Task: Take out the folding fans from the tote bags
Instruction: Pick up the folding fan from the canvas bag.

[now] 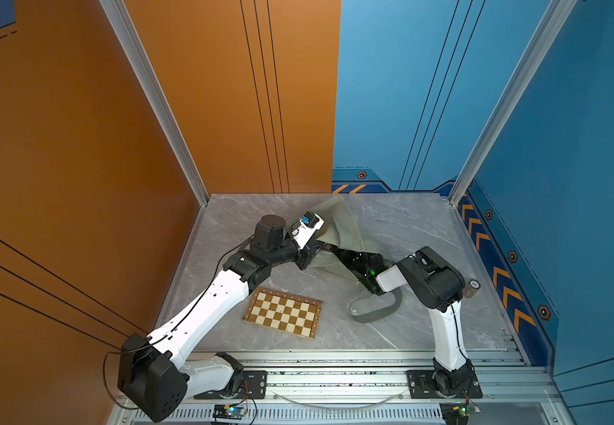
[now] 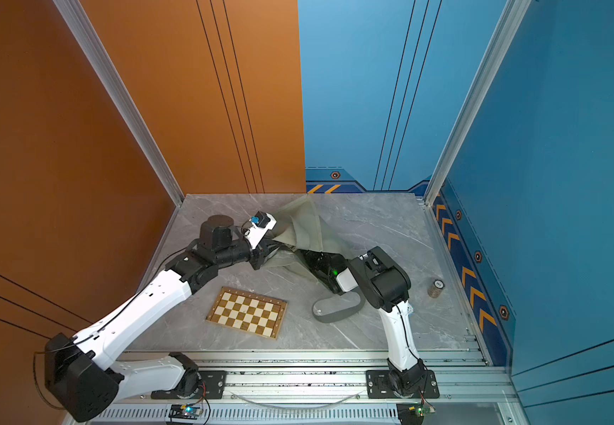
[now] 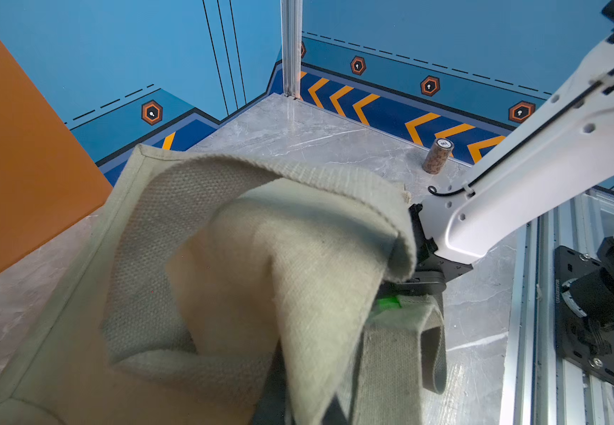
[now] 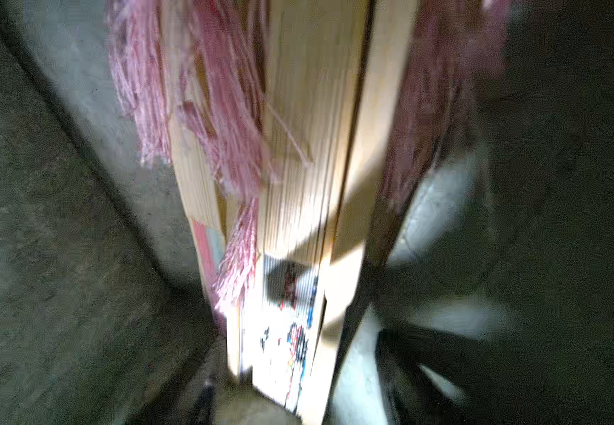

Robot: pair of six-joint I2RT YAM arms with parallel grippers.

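- The left claw (image 1: 309, 254) is fully closed, pinching the rim of the tote bag (image 1: 338, 220) and holding its mouth up off the worktop (image 1: 408, 228)
- The right claw (image 1: 336, 254) reaches into the bag's mouth; it is partly open and closing, not yet gripping anything
- The folding fans (image 4: 298, 165) lie bundled inside the bag, pink tassels (image 4: 231, 147) draped over their pale ribs, blurred in the right wrist view
- The chessboard (image 1: 283, 312) lies flat, apart from the bag
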